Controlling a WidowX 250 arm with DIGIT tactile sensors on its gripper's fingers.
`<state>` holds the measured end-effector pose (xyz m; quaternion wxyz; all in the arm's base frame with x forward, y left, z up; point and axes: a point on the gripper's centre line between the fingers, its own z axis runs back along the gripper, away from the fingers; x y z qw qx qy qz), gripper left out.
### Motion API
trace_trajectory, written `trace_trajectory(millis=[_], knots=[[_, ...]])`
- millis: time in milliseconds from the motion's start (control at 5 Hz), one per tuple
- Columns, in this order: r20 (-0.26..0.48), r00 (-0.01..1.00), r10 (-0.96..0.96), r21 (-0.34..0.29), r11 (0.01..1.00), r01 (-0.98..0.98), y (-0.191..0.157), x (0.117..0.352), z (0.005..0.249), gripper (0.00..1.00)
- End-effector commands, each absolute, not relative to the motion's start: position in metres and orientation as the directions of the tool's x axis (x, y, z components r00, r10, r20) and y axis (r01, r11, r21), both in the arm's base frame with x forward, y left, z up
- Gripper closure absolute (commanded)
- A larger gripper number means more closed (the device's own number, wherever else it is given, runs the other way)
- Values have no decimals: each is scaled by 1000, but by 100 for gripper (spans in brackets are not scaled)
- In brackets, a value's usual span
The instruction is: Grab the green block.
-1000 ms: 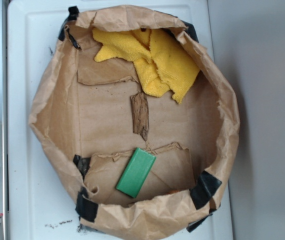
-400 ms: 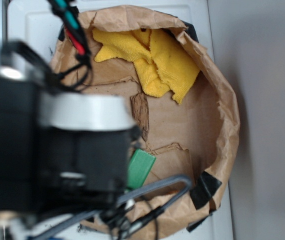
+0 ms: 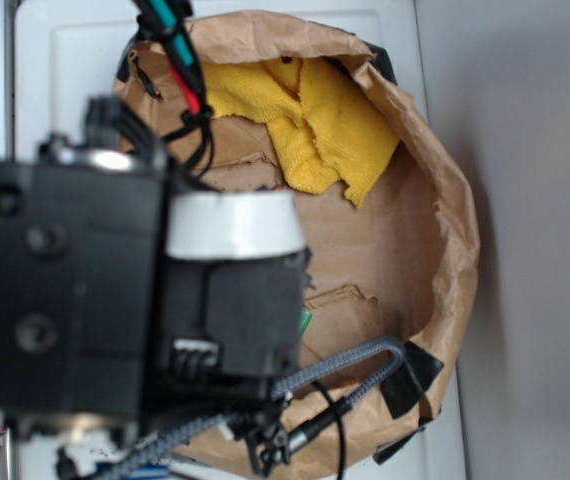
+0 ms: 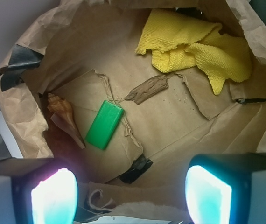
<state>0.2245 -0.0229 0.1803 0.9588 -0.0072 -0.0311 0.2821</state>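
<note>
The green block [image 4: 105, 124] lies flat on the brown paper floor of the bag, left of centre in the wrist view. In the exterior view only a sliver of the green block [image 3: 306, 320] shows past the arm. My gripper [image 4: 132, 193] hangs above the bag's near edge, open, with nothing between its two glowing fingers [image 4: 54, 196]. The block is ahead of the jaws and well apart from them. In the exterior view the arm's black body hides the gripper's fingers.
A brown bark chip [image 4: 147, 88] lies just beyond the block. A yellow cloth [image 4: 203, 46] is bunched at the bag's far side. A shell [image 4: 64, 113] rests left of the block. The crumpled paper bag wall [image 4: 21, 112] rings everything, patched with black tape [image 4: 135, 169].
The arm has swung in from the left over the bag and moved further right, now covering the bark chip and nearly all of the green block in the exterior view.
</note>
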Motion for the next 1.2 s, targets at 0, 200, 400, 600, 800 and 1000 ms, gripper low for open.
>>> trace_trajectory(millis=[0,200,400,600,800,1000], knots=[[39,762,646,-94,762,-641,0,247,149,0],[41,721,692,-89,721,-687,8,251,126,0],[56,664,746,-72,666,-743,13,252,105,0],[94,634,768,-63,640,-766,5,254,77,0],[57,664,746,-10,665,-746,-16,258,56,0],[11,693,721,19,693,-721,-35,259,46,0]])
